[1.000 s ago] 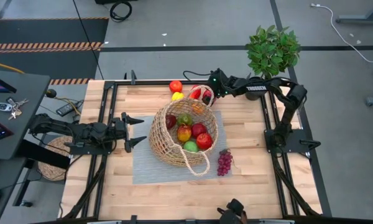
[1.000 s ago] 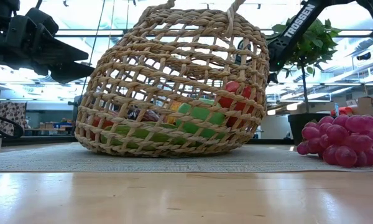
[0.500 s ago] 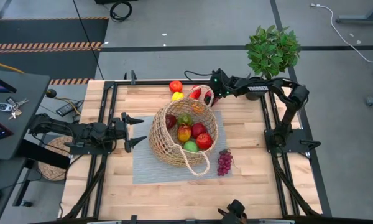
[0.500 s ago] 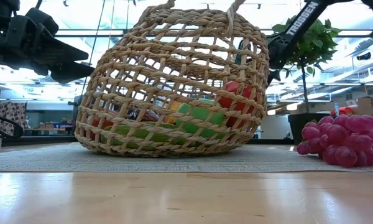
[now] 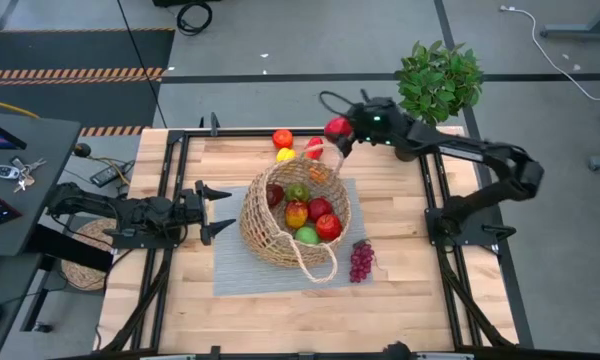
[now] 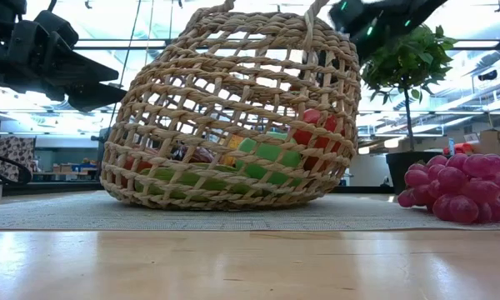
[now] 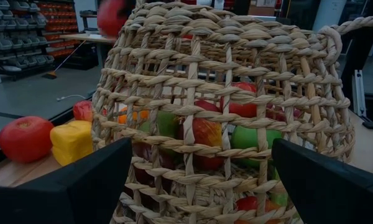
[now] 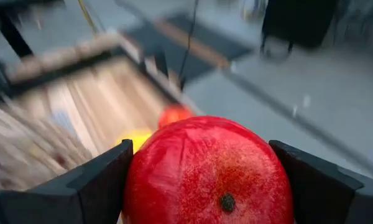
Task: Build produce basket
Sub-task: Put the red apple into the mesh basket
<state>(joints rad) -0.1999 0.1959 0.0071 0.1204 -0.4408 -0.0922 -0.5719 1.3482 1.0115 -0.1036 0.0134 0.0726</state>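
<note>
Above the basket's [image 5: 294,210] far rim, my right hand [image 5: 337,129] grips a red fruit [image 8: 208,171]. Inside sit apples [image 5: 327,226] and other produce; my left hand [image 5: 216,209] waits open beside it.

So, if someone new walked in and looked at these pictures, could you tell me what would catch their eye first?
Most likely the big wicker basket in the middle of the table, on a grey mat, with colourful toy produce heaped inside. Next, the right gripper raised over the table's far edge, shut on a red apple. The purple grapes lie alone beside the basket, while the left gripper waits open at the basket's left.
</note>
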